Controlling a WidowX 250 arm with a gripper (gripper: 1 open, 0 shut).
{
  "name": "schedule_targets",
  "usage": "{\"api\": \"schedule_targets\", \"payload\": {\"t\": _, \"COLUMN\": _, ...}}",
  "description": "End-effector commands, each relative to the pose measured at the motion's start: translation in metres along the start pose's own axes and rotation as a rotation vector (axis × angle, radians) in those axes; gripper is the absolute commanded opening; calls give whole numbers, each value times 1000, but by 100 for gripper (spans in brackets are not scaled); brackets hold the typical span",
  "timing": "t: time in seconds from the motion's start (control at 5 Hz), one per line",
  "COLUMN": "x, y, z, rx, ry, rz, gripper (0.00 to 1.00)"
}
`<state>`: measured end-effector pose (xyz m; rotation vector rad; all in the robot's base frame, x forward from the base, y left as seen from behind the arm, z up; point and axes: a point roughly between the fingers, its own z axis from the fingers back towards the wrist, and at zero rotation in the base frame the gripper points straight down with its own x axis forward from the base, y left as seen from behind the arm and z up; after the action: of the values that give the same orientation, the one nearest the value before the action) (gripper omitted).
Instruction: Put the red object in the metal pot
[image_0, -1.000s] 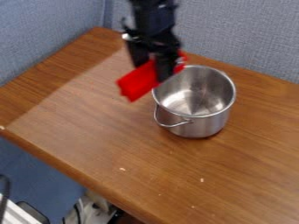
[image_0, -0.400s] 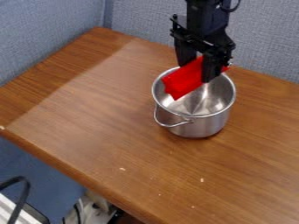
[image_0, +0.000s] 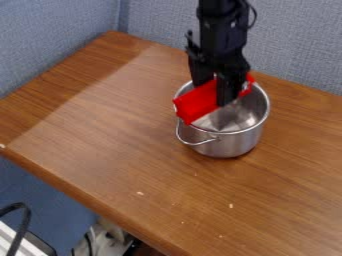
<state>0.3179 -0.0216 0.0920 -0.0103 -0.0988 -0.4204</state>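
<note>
Right now the red object (image_0: 201, 100) hangs tilted over the metal pot (image_0: 230, 132), clamped between the black fingers of the gripper (image_0: 222, 88), which points straight down from above. Its lower left end juts out past the pot's near-left rim, while its upper end sits over the opening; whether any part of it touches the rim or the inside wall cannot be told from this view. The jaws are closed on the red object and stand fairly wide, since the piece between them is thick.

The pot stands upright on the wooden table (image_0: 94, 110), toward the far right edge, with its thin wire handle drooping on the side facing the near edge. As far as can be seen, it holds nothing but reflections on its shiny bottom.

As for progress, the picking up and carrying look done: the red piece is off the table and above its goal. What is left, by my judgement, is to bring it fully inside the rim, probably with the overhanging end eased inward, then let go and lift the arm clear. Nothing else lies on the table; a blue-grey wall stands behind its far edges
</note>
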Motion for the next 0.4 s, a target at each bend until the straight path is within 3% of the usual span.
{"api": "schedule_targets", "payload": {"t": 0.0, "x": 3, "y": -10, "z": 16, "rx": -7, "ry": -70, "rz": -13, "gripper": 0}}
{"api": "schedule_targets", "payload": {"t": 0.2, "x": 1, "y": -9, "z": 23, "rx": -9, "ry": -71, "rz": -29, "gripper": 0}}
